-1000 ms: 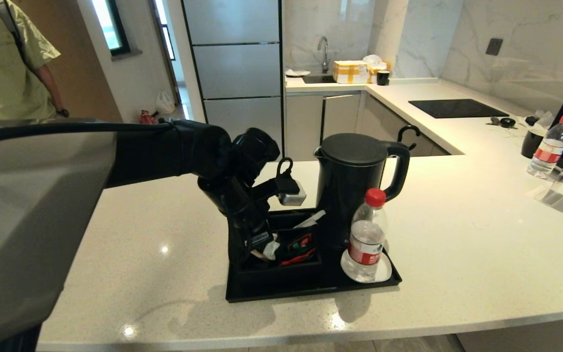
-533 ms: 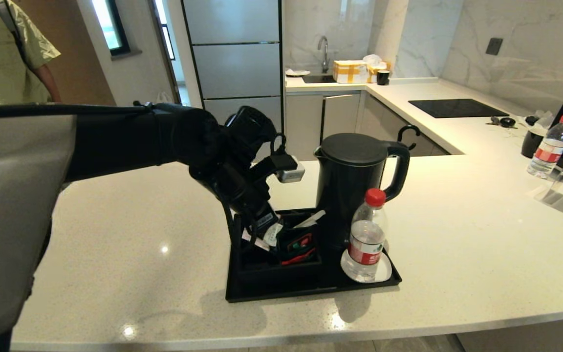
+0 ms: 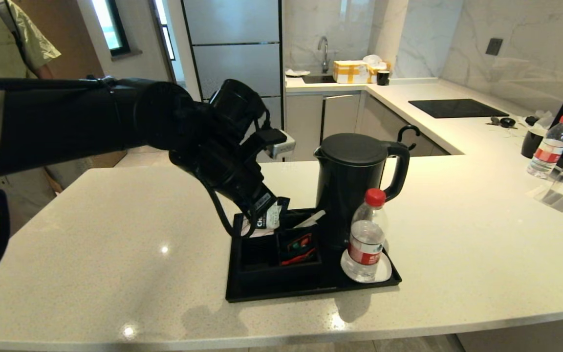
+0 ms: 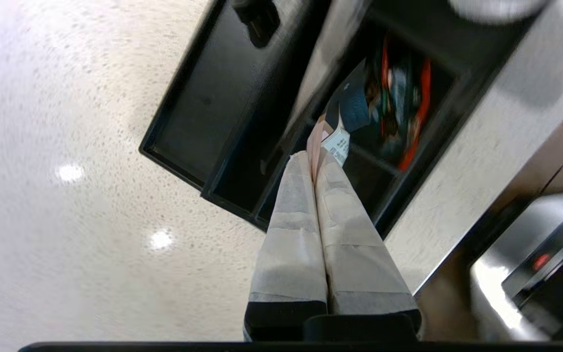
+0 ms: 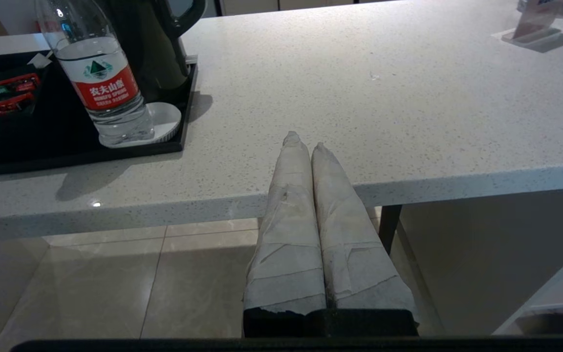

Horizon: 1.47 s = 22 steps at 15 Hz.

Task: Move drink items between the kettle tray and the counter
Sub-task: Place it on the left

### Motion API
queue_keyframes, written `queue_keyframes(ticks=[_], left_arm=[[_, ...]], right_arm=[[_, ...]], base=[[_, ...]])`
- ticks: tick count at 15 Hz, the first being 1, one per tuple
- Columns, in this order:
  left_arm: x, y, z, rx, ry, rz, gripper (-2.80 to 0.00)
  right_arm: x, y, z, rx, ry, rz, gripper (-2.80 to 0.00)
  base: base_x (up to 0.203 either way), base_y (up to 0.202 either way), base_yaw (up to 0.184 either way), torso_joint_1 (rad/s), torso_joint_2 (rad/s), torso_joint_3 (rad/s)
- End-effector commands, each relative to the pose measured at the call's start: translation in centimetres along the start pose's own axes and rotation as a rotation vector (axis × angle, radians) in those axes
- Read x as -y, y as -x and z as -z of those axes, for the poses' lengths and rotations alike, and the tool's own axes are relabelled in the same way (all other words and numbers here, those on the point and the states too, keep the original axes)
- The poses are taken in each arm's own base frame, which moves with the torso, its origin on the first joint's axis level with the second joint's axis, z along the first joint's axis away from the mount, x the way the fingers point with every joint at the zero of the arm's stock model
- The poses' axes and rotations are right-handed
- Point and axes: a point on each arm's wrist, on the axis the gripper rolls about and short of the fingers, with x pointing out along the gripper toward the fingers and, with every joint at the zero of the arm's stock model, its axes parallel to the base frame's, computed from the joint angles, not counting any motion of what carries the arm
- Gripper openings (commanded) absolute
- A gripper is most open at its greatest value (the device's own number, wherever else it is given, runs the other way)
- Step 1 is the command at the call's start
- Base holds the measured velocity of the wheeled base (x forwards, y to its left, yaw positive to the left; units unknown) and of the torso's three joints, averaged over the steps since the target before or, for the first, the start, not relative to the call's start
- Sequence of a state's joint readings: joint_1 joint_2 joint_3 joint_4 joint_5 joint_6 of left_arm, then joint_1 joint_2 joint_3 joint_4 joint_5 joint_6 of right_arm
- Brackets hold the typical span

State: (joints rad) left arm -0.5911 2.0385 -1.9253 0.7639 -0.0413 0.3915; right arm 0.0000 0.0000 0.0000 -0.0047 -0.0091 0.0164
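With my left gripper [image 4: 314,157] clenched on the pink sachet [image 4: 316,139], I hold it just above the tray [image 3: 311,288] compartments at frame centre. The kettle [image 3: 350,181] stands on the tray, right of it. My right gripper [image 5: 302,142] stays pressed together below the counter [image 5: 384,93] edge.

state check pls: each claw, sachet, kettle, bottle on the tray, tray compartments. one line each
left claw: shut on the sachet, above the tray's compartments
right claw: shut, holding nothing, parked below the counter edge
sachet: pinched, lifted off the tray
kettle: upright on the tray, lid down
water bottle: upright on the white coaster, red cap on
compartments: one holds red packets
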Motion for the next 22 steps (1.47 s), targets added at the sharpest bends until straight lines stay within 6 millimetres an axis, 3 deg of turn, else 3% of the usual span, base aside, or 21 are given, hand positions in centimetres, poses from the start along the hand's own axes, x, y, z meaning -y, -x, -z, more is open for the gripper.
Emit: queue_keyframes(ticks=[1, 5, 7, 9, 12, 15, 22], left_arm=[[-0.1, 0.8, -0.2, 0.023, 0.044, -0.011, -2.80], [-1.0, 1.6, 0.0, 0.032, 0.203, -0.070, -2.80], [-2.5, 1.6, 0.9, -0.006, 0.444, -0.216, -2.80], [-3.7, 1.8, 1.8, -0.035, 0.575, -0.333, -2.80], [-6.4, 3.3, 3.8, -0.022, 0.848, -0.449, -2.80], [-6.9, 4.2, 4.8, -0.027, 0.931, -0.479, -2.80], [-7.8, 3.4, 11.2, -0.217, 1.074, -0.608, -2.80]], right_arm=[[0.0, 0.0, 0.0, 0.000, 0.000, 0.000, -2.80], [0.0, 0.0, 0.0, -0.002, 0.000, 0.000, -2.80], [0.0, 0.0, 0.0, 0.001, 0.000, 0.000, -2.80], [0.0, 0.0, 0.0, 0.000, 0.000, 0.000, -2.80], [0.0, 0.0, 0.0, 0.000, 0.000, 0.000, -2.80], [0.0, 0.0, 0.0, 0.001, 0.000, 0.000, -2.80], [0.0, 0.0, 0.0, 0.000, 0.000, 0.000, -2.80]], base=[[0.000, 0.000, 0.000, 0.000, 0.00, 0.000], [0.000, 0.000, 0.000, 0.000, 0.00, 0.000], [0.000, 0.000, 0.000, 0.000, 0.00, 0.000], [0.000, 0.000, 0.000, 0.000, 0.00, 0.000], [0.000, 0.000, 0.000, 0.000, 0.00, 0.000], [0.000, 0.000, 0.000, 0.000, 0.00, 0.000], [0.000, 0.000, 0.000, 0.000, 0.00, 0.000]])
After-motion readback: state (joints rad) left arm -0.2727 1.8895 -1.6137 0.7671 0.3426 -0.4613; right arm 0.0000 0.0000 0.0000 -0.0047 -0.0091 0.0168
